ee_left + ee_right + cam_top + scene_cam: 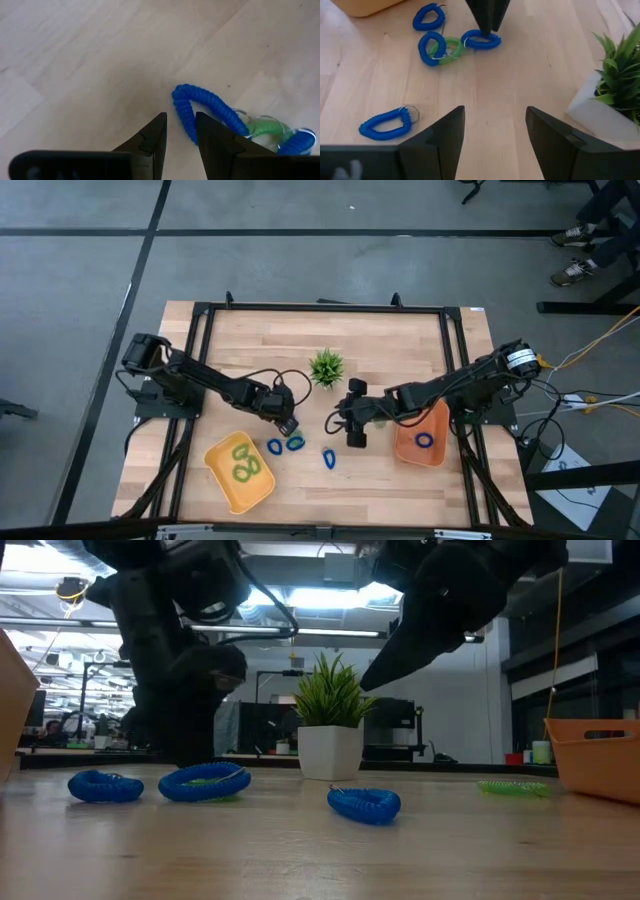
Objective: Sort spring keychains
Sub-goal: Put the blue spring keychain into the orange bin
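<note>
My left gripper [288, 425] hovers, fingers slightly parted and empty, just above the blue keychain [197, 110] at its one o'clock; right gripper [492, 125] waits spread.

Keychains [285, 445] lie between two trays [240, 473], plant [326, 366] behind them.

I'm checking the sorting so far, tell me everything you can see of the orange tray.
The orange tray is a shallow, plastic-looking bin with flared walls. It sits flat at the table's right side, under the right arm. One blue keychain lies inside it. In the low view only its wall and rim show, at the far right.
</note>
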{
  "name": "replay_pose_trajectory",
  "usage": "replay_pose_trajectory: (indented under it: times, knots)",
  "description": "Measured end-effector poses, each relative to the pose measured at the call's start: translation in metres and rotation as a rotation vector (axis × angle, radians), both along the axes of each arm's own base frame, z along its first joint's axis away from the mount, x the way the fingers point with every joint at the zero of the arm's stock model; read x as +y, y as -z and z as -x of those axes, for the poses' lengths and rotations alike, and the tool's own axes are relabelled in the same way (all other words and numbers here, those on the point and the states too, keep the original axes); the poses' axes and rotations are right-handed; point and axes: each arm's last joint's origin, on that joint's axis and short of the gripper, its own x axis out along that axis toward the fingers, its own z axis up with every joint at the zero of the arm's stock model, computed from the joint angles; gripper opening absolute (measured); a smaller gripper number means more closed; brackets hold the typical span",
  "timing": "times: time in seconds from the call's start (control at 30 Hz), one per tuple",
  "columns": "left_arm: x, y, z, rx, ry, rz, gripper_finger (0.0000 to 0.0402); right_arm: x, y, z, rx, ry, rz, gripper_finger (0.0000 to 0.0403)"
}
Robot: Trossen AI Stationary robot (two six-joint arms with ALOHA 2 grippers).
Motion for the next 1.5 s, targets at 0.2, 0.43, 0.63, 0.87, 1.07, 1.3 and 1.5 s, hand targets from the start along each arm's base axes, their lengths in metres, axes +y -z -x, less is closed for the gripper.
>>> replay_pose_trajectory:
  times: [0.2, 0.43, 0.63, 0.87, 1.07, 1.3, 1.5]
  knots:
    - [0.000, 0.005, -0.002, 0.010, -0.004, -0.003, 0.0097, 0.000, 0.000, 0.000, 0.001, -0.004, -0.006, 0.0209]
    - [0.000, 0.005, -0.002, 0.008, -0.003, -0.001, 0.0097, 0.001, 0.000, 0.000, 0.003, -0.002, -0.012, 0.0209]
    - [0.000, 0.005, -0.001, 0.019, -0.006, -0.009, 0.0070, 0.002, 0.001, 0.001, 0.014, -0.015, -0.053, 0.0209]
    - [0.000, 0.005, -0.001, 0.014, -0.025, -0.005, 0.0012, 0.002, 0.001, 0.001, 0.016, -0.023, -0.065, 0.0209]
    - [-0.002, -0.001, -0.004, -0.019, -0.023, -0.029, 0.0009, 0.002, 0.001, 0.001, 0.014, -0.002, -0.086, 0.0209]
    - [-0.012, -0.034, -0.022, -0.158, 0.007, -0.211, 0.0005, 0.002, -0.003, -0.003, -0.041, -0.001, -0.099, 0.0209]
    - [-0.024, -0.056, -0.031, -0.236, 0.046, -0.420, 0.0004, 0.001, -0.008, -0.007, -0.108, -0.002, -0.099, 0.0209]
